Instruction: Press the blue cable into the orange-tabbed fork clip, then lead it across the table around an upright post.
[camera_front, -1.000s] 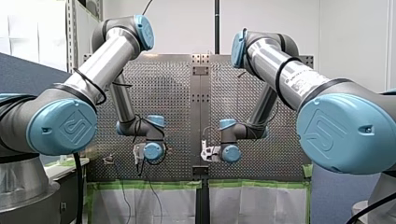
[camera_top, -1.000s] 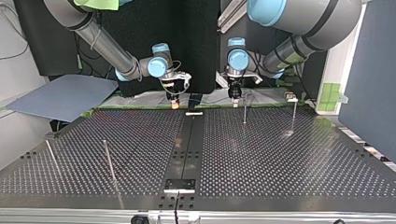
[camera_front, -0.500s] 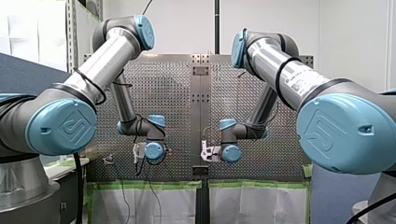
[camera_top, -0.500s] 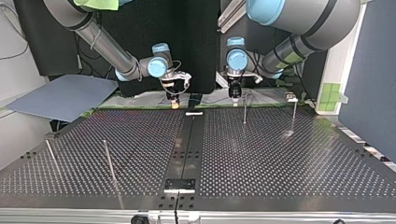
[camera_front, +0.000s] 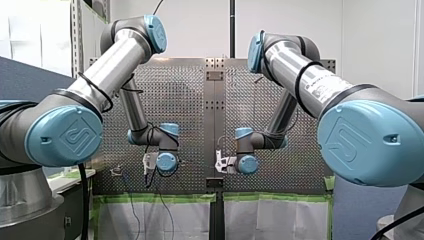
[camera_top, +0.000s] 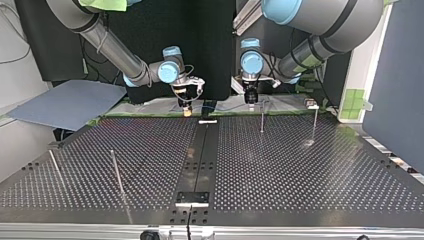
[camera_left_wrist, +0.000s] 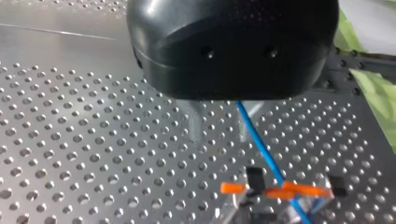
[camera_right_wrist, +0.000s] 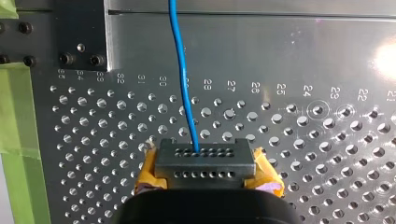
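the right claw (camera_right_wrist: 200, 163) pinches the blue cable's dark, holed end block between its yellow pads (camera_right_wrist: 261, 168) — the cable runs straight ahead of it over the bench (camera_right_wrist: 303, 56). beneath the left claw (camera_top: 249, 100) the cable slants down across the orange-tabbed clip (camera_left_wrist: 279, 190); whether that claw is spread or pressed together cannot be told. a post (camera_top: 261, 120) stands just beside it.

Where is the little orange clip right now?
In the left wrist view, the orange clip sits on a post above the holey table just ahead of my left tool, with the blue cable running across it.
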